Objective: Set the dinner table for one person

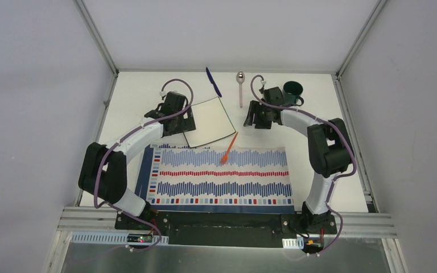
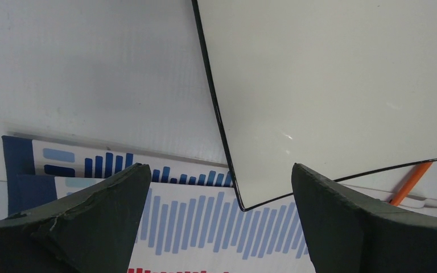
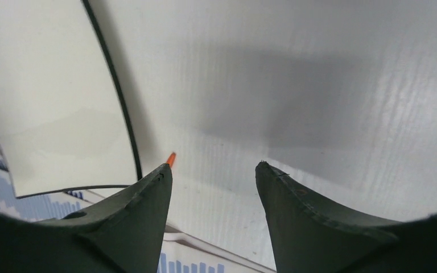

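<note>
Dark left gripper [image 2: 219, 168] stands wide open and empty beside the square white plate [image 2: 330, 85]; dark right gripper [image 3: 212, 165] is partly open, also empty.

In the left wrist view the dinner table [image 2: 91, 68] and the square white plate [image 2: 330, 85] run off the top edge and the striped placemat [image 2: 205, 224] off the bottom, while the orange utensil [image 2: 411, 182] shows only a short stretch, though from above it is plainly a fork.
</note>
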### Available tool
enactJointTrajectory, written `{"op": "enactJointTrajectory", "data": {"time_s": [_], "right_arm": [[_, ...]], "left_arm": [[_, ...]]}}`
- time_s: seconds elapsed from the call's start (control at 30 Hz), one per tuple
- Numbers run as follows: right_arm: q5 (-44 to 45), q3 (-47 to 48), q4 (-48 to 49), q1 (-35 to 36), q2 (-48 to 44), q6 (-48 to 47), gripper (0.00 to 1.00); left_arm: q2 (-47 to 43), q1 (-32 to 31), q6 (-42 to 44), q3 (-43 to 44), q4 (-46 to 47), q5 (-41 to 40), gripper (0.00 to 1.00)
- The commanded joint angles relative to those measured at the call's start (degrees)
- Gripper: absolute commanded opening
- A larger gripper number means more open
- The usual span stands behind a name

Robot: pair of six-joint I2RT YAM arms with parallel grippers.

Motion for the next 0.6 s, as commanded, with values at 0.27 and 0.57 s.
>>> {"op": "enactJointTrajectory", "data": {"time_s": [0.27,0.57], "right_arm": [[6.1,-4.9,-2.0,2.2,-8.6,-1.1,0.61],[2.6,-0.9,2.2,2.8,-2.9,-0.4,0.61]], "left_arm": [[-5.6,-0.3,-0.6,-4.9,3.4,-2.7,0.99],[0.9,0.0,1.5,-0.7,5.4,-7.8,0.99]]}}
